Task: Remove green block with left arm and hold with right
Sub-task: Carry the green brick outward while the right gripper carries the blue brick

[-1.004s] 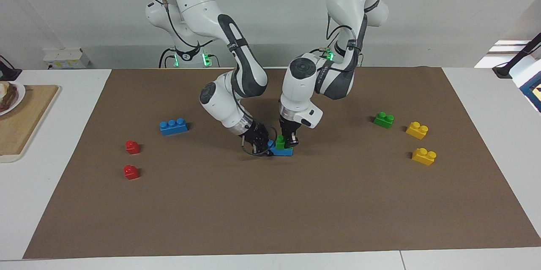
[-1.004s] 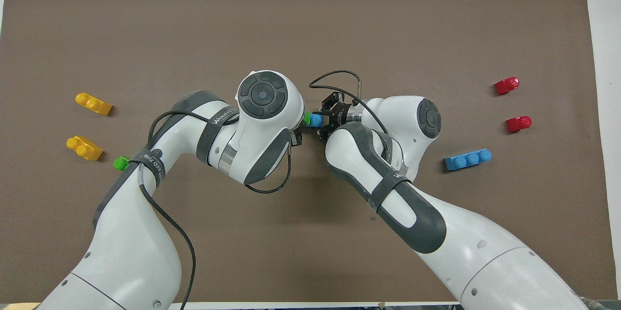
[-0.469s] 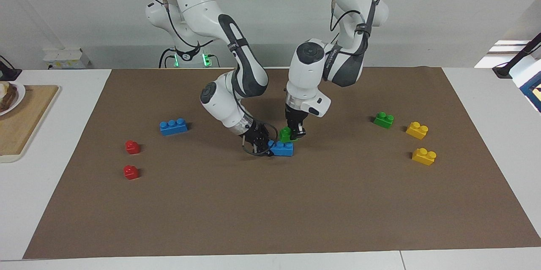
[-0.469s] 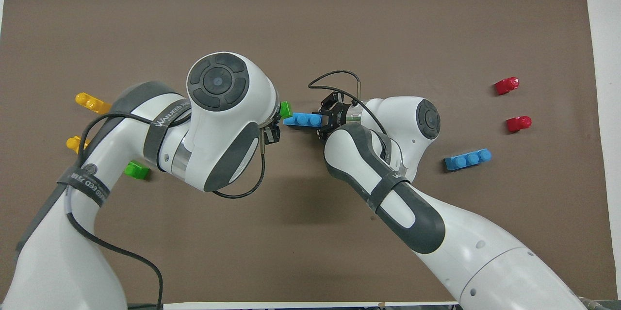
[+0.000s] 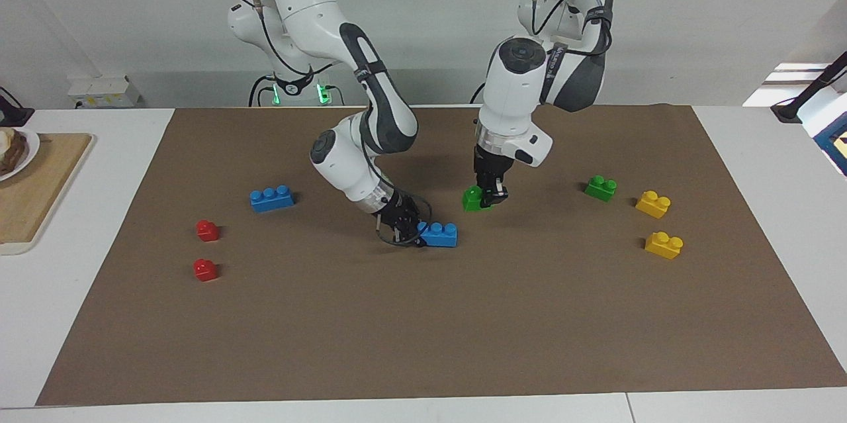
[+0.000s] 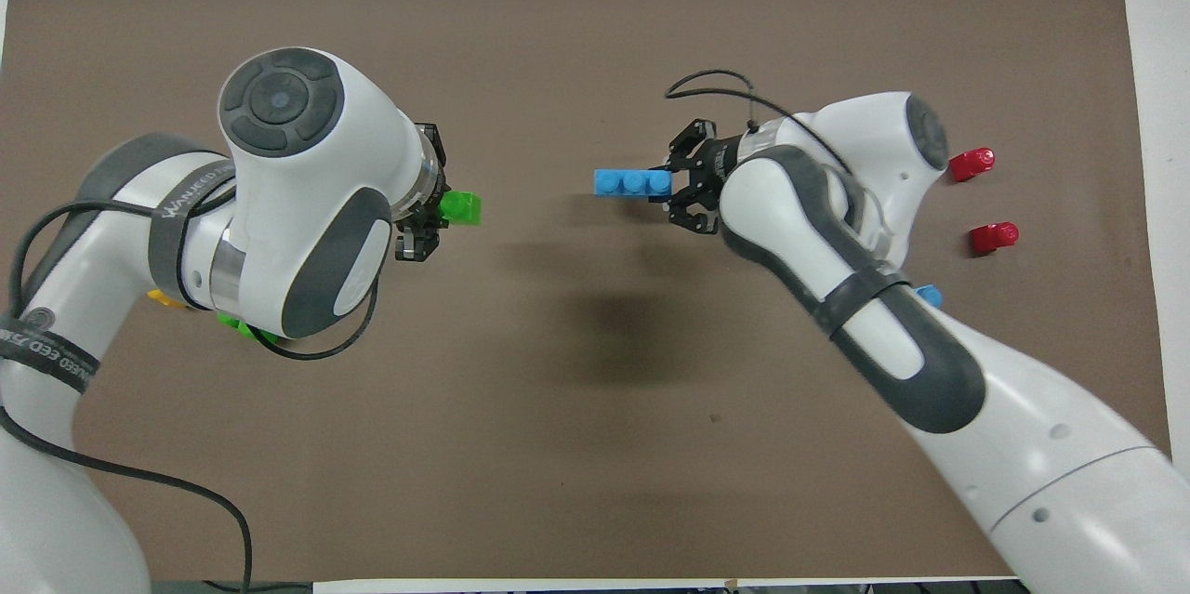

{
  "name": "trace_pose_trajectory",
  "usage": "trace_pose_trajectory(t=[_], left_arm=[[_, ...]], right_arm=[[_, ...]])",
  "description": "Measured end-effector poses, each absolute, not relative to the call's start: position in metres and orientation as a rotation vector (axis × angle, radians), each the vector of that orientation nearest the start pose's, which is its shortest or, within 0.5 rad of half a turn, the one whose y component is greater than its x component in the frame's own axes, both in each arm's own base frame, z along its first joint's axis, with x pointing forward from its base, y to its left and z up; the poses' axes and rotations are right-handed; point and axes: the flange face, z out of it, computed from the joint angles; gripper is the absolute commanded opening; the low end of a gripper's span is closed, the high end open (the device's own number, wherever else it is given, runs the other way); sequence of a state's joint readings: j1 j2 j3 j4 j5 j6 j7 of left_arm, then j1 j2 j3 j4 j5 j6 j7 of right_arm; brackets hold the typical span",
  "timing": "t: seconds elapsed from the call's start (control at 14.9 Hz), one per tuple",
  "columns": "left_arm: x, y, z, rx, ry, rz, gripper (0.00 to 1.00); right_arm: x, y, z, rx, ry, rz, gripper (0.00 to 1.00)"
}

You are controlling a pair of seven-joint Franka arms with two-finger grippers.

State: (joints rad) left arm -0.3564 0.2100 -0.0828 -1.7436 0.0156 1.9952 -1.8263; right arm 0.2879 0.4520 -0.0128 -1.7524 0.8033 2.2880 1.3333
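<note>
Since a second ago the green block (image 5: 472, 198) has come off the blue brick (image 5: 439, 234) and travelled with the left claw (image 5: 491, 196) toward the left arm's end of the tabletop (image 5: 410, 337). It now hangs well above the mat, at about 2 o'clock from the brick in the facing view, well clear of it.

Right claw (image 5: 409, 228) is clamped on the brick's end, low over the mat.

Left claw is pinched on the green block's edge, block sticking out sideways.

Risks:
- Off-centre pinch: block may rotate or slip out if the arm jerks.
- Second green brick (image 5: 600, 188) and yellow bricks (image 5: 653, 204) sit at 3 o'clock from the left claw; a low sweep that way clips them.
- Right claw letting go early drops or skids the brick.
</note>
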Motion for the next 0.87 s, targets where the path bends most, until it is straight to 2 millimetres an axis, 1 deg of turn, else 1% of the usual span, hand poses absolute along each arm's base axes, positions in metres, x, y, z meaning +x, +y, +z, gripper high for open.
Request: trace_pose_trajectory(t=[0.07,0.13,0.2,0.27,0.33,0.54,0.6,0.67,0.74,0.87], left_arm=[[0.574,-0.246,0.451,-2.5,-1.952,-0.021,0.0],[0.578,-0.229,0.445,-2.54,-1.882,-0.014,0.0],[0.582,-0.211,0.44,-2.575,-1.817,-0.006,0.0],[0.585,-0.194,0.435,-2.608,-1.758,0.0,0.0],[0.586,-0.178,0.43,-2.641,-1.708,0.0,0.0],[0.589,-0.139,0.417,-2.703,-1.647,-0.035,0.0],[0.59,-0.129,0.412,-2.721,-1.633,-0.051,0.0],[0.59,-0.119,0.407,-2.734,-1.622,-0.063,0.0],[0.591,-0.11,0.401,-2.744,-1.618,-0.078,0.0],[0.591,-0.098,0.391,-2.761,-1.621,-0.113,0.0]], right_arm=[[0.654,0.162,0.344,-1.852,1.843,0.534,0.0],[0.661,0.129,0.355,-1.857,1.838,0.538,0.0],[0.666,0.096,0.36,-1.855,1.832,0.533,0.0],[0.667,0.067,0.358,-1.855,1.825,0.528,0.0],[0.666,0.039,0.351,-1.855,1.822,0.532,0.0],[0.656,-0.031,0.326,-1.871,1.817,0.527,0.0],[0.651,-0.049,0.318,-1.867,1.819,0.527,0.0],[0.647,-0.062,0.312,-1.862,1.823,0.53,0.0],[0.643,-0.071,0.307,-1.859,1.827,0.534,0.0],[0.637,-0.078,0.297,-1.861,1.829,0.549,0.0]])
